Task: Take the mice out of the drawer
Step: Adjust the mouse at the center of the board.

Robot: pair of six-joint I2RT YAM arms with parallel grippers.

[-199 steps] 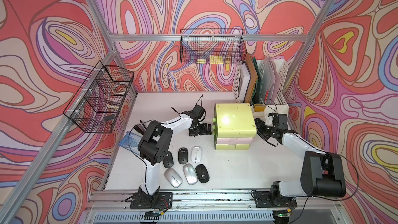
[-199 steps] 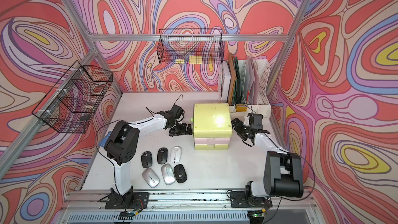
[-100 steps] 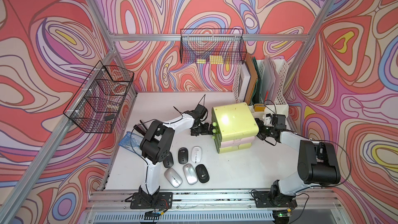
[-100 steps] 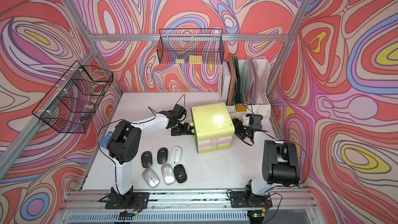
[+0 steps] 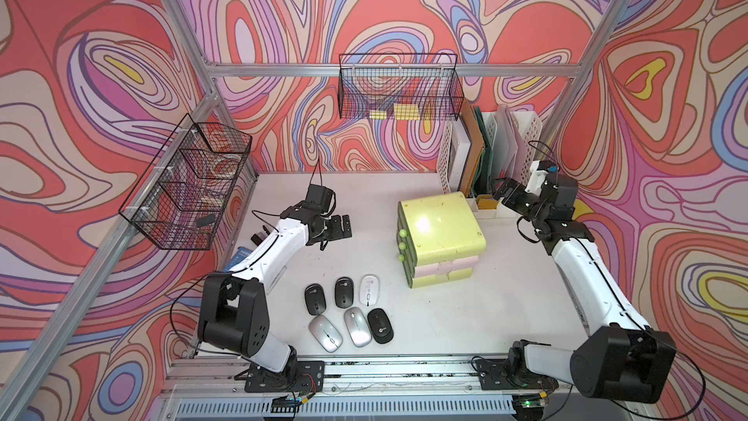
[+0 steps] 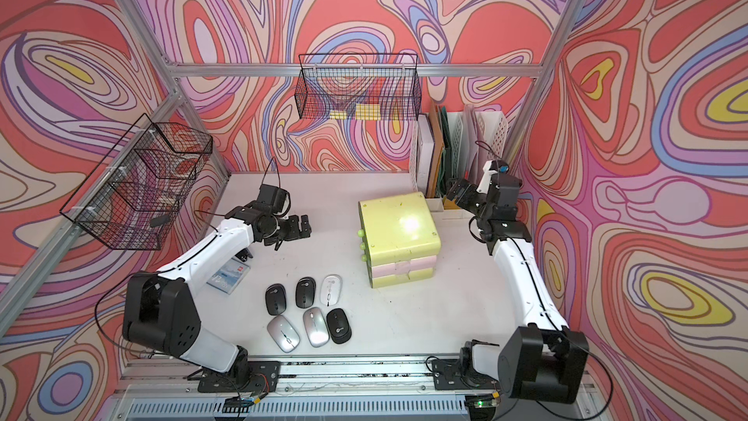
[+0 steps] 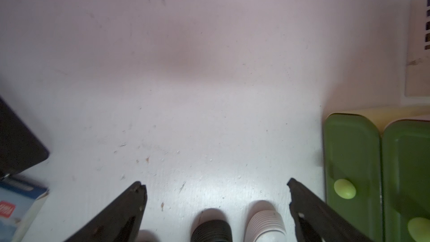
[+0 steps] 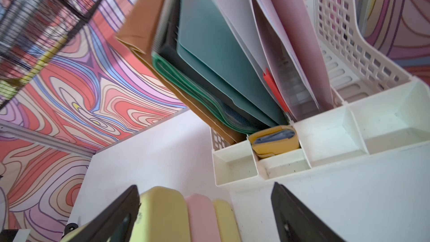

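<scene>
I see bright light from above in both top views, with a glare spot on the drawer unit [image 5: 424,223]. Edges bend slightly. The wrist views are soft, blurred close up.

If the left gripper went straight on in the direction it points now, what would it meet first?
Probably the bare table: the open left gripper seems to point down at it. The drawer unit stands aside, apparently out of line.

The left arm [image 5: 279,243] reaches forward, bent low, and the left gripper [image 5: 343,228] points inward with jaws wide apart and empty. The right arm [image 5: 587,273] stretches forward, and the right gripper [image 5: 498,192] is raised, jaws wide, holding nothing.
</scene>
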